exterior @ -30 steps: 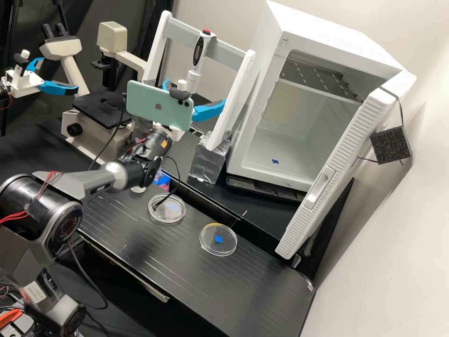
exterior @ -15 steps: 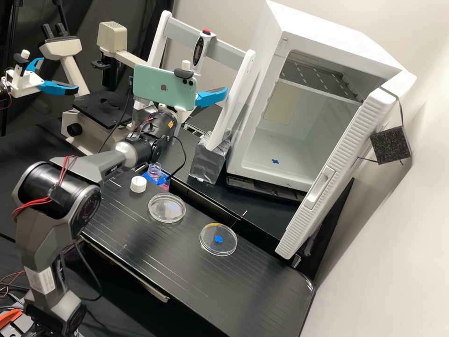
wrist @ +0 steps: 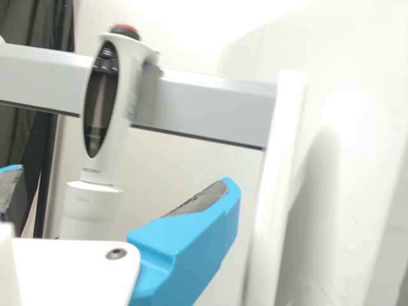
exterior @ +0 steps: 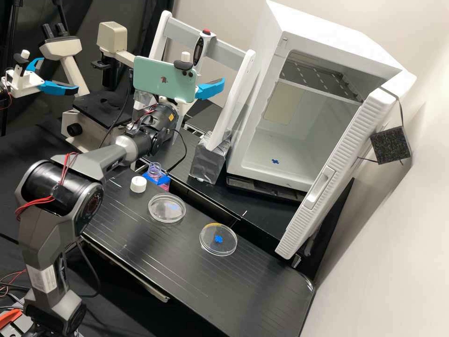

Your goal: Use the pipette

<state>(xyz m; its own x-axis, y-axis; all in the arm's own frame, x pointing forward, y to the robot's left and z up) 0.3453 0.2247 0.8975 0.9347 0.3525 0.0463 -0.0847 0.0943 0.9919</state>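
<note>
Reaching for the pipette, as I judge it: I'm treating the grasp as the step in hand.
Pipette (wrist: 101, 159): it's hanging nearly upright on the pale crossbar (wrist: 204, 105), its red button (wrist: 125, 29) uppermost.
Tool (wrist: 121, 175): it's standing open and empty, the blue fingers (wrist: 185, 255) spreading wide.
Alignment: I'm planning to centre the pipette between the pads, matching its slight lean before closing.
Crossbar: I'm favouring a grip below it, avoiding a knock.
White post (wrist: 274, 185): I'm allowing room beside it, then lifting gently off the support.
</note>
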